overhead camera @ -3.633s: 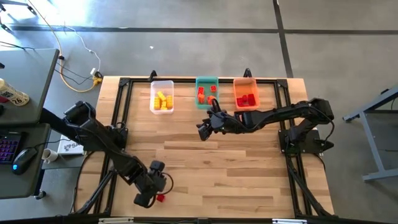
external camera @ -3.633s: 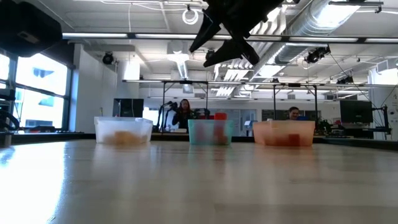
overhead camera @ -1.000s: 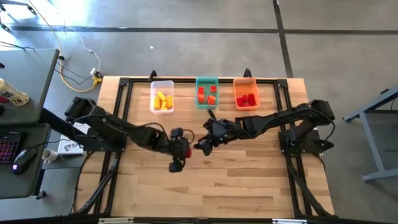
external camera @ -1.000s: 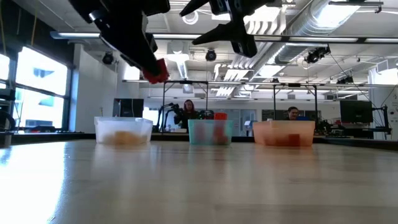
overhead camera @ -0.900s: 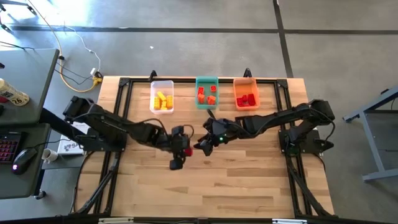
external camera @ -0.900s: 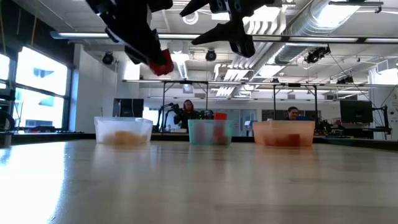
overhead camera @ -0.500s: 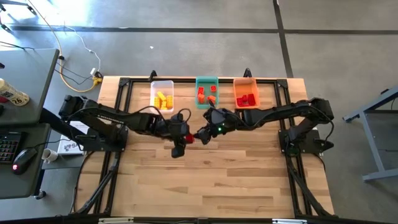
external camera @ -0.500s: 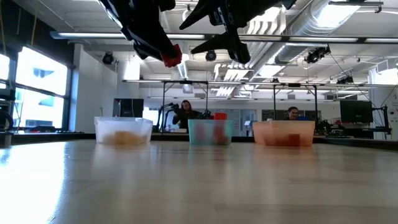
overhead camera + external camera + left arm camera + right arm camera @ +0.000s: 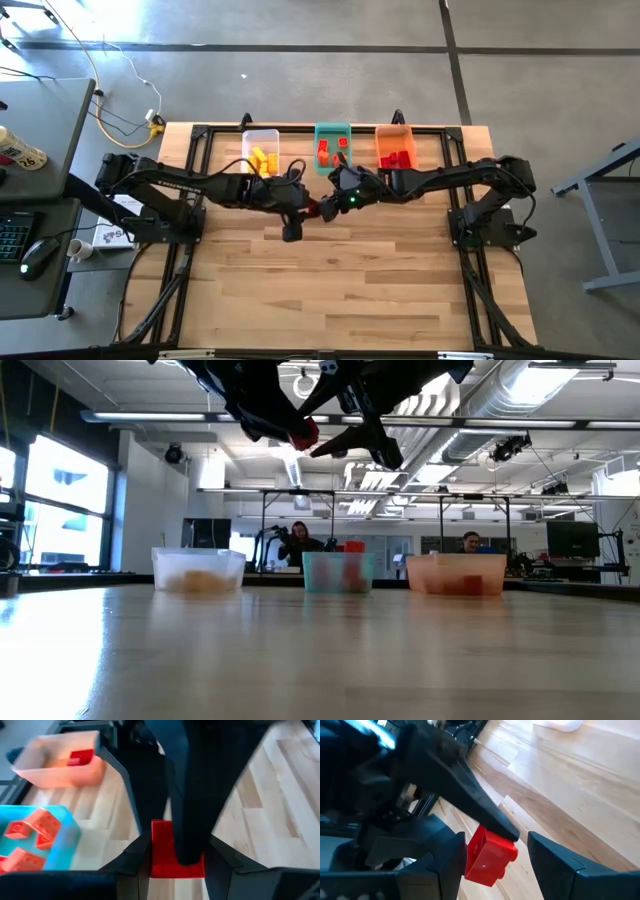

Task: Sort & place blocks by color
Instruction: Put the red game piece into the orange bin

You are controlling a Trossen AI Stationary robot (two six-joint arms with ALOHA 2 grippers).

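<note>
Raised above mid-table, arms meeting tip to tip. Left gripper [image 9: 306,209] clamped on a red block [image 9: 490,854], held aloft. Right gripper [image 9: 328,206] spread wide, fingers [image 9: 555,865] flanking that block, contact unclear. Beyond: clear bin [image 9: 261,156], teal bin [image 9: 333,147], orange bin [image 9: 395,148] holding sorted blocks.
</note>
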